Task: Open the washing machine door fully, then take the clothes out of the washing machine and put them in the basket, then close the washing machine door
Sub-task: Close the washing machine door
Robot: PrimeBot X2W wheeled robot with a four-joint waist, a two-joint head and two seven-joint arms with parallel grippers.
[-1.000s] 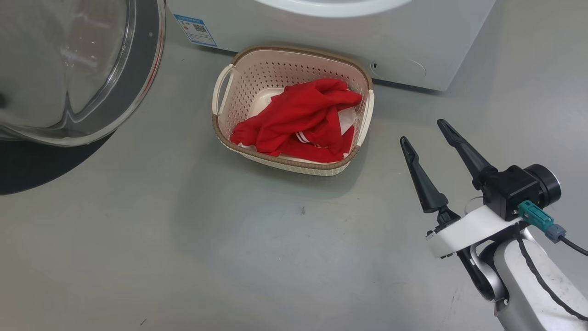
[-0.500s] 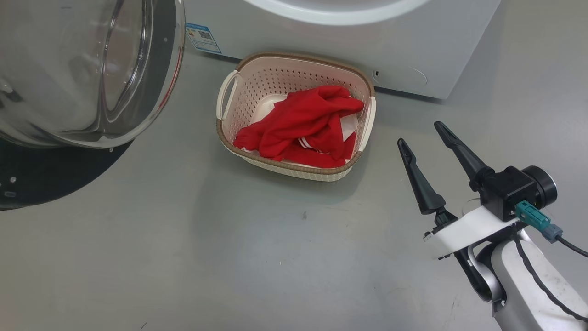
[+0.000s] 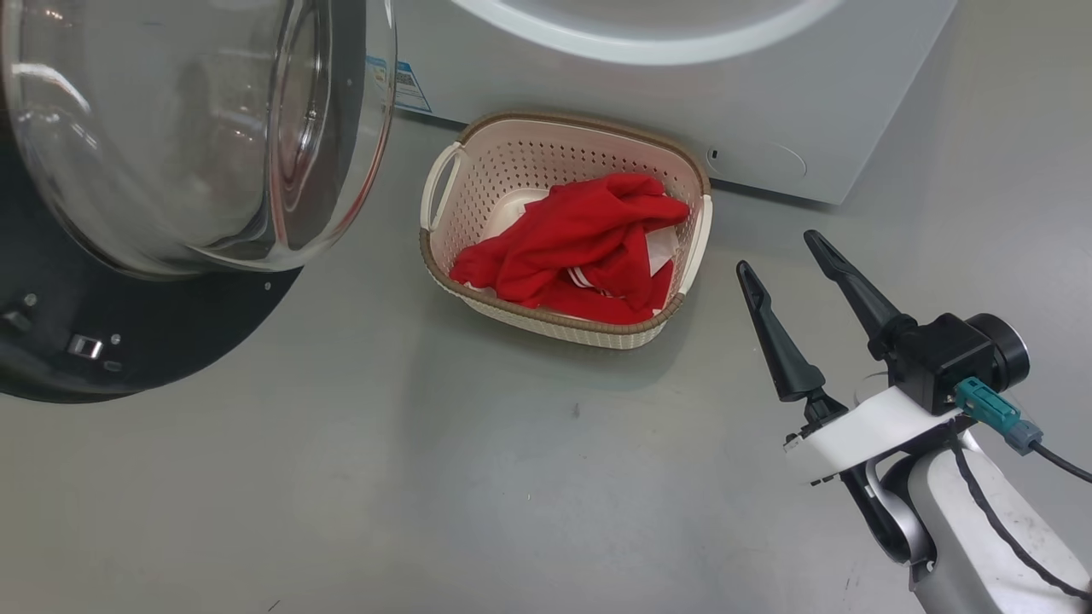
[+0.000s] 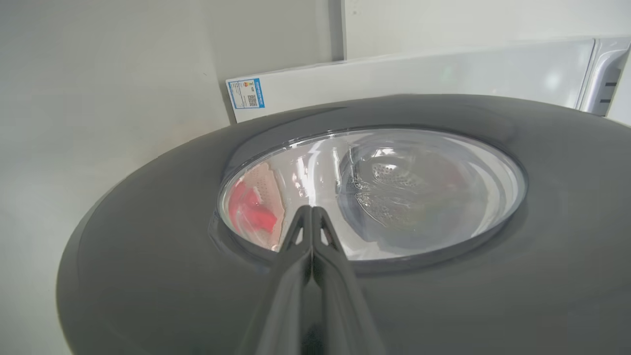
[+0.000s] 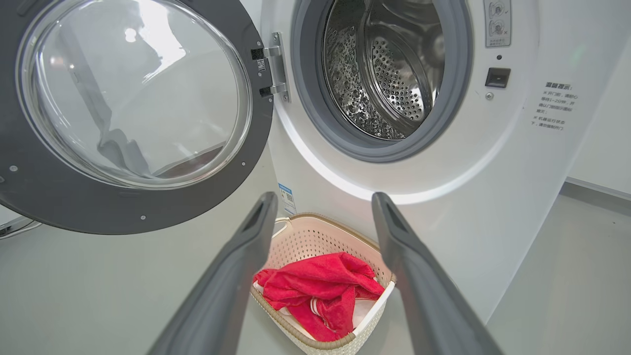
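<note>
A blue sticker [image 4: 245, 93] with a small square code is stuck low on the front of the washing machine [image 5: 493, 162]; its words are too small to be read; some lines of grey writing [image 5: 552, 106] are printed on the right of the front, and these cannot be read either.

The washing machine door [image 5: 98, 212] is swung out to the left of the round hole and is held by a hinge [image 5: 276, 69] on that side; its bulging glass bowl is turned toward the right wrist camera. The shiny steel drum [image 5: 389, 74] with its little holes can be seen inside the grey ring [image 5: 315, 98].

The basket [image 3: 529, 153] is set on the grey floor [image 3: 341, 469], just beside the front of the machine and below the hole; its two handles are at its left and right ends in the head view, so its long side is laid along the machine's front. The clothes [image 3: 580, 247] are heaped inside it, stretched from its near left corner to its far right corner; white stripes are shown on the red cloth.

The right gripper [image 3: 777, 253] is spread wide and nothing is held in it; its fingers are pointed toward the basket and the machine, apart from both. The left gripper [image 4: 312, 211] is pressed fully together with nothing between its fingers; its tips are pointed at the outer side of the door, at the edge of the glass; whether the door is touched cannot be told.
</note>
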